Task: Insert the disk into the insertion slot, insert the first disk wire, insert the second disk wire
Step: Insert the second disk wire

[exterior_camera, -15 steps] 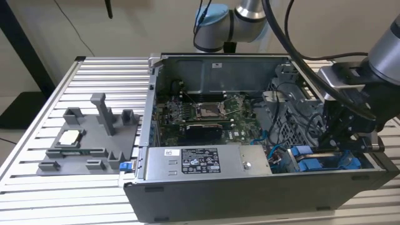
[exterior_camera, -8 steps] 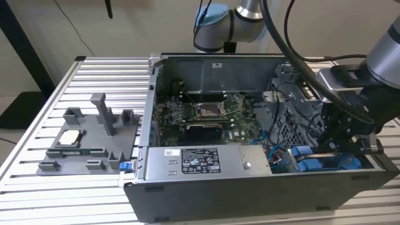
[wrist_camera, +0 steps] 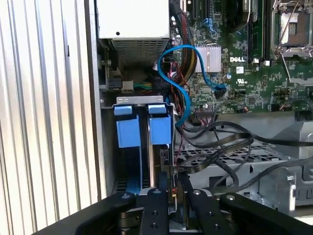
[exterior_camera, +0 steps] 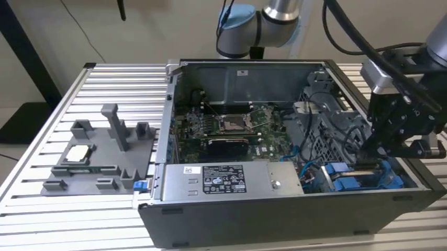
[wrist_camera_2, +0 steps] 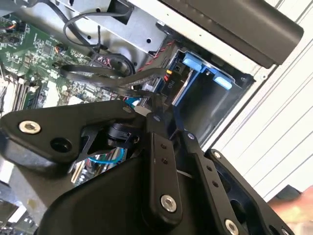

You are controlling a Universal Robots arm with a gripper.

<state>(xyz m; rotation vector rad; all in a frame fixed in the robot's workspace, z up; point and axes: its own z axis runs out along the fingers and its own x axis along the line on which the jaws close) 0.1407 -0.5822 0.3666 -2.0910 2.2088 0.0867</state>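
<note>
Pincer pinches one black wire beside two blue tabs.

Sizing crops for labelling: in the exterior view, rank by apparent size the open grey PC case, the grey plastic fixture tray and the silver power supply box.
1. Open grey PC case
2. Silver power supply box
3. Grey plastic fixture tray

The last two look close; ranking unsure.

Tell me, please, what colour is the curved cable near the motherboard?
Bright blue cable, clearest in the first wrist view.
</note>
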